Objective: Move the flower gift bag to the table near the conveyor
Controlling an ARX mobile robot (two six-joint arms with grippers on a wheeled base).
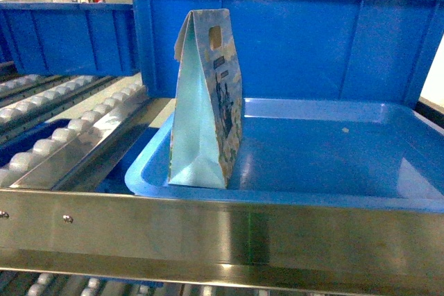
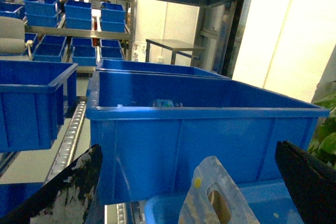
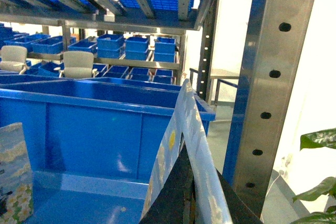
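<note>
**Gift bag stood in the blue tray, left gripper spread short of it**

The gift bag (image 1: 208, 102) stood upright in the near left corner of a shallow blue tray (image 1: 291, 195). Its narrow pale side faced the head camera, and its printed face with the cut-out handle hole was turned to the right. The rest of the tray floor to its right lay bare except for a small speck. A deep blue bin (image 1: 312, 39) stood just behind the tray. The roller tracks of the conveyor (image 1: 55, 136) ran away to the far left, and a shiny steel rail (image 1: 208, 233) crossed the near edge in front of the tray. Neither arm showed in the head view.

From the left wrist camera, the left gripper (image 2: 187, 150) was held back in front of the bag. Its dark fingers (image 2: 79, 187) were released and set wide apart, one on each side of the handle hole, and neither touched the paper.

From the right wrist camera, the right gripper (image 3: 197, 182) appeared clenched on a flowered paper panel (image 3: 181, 129), which rose between its dark fingers (image 3: 176, 192). A perforated steel post (image 3: 273, 77) stood just to the right.
</note>
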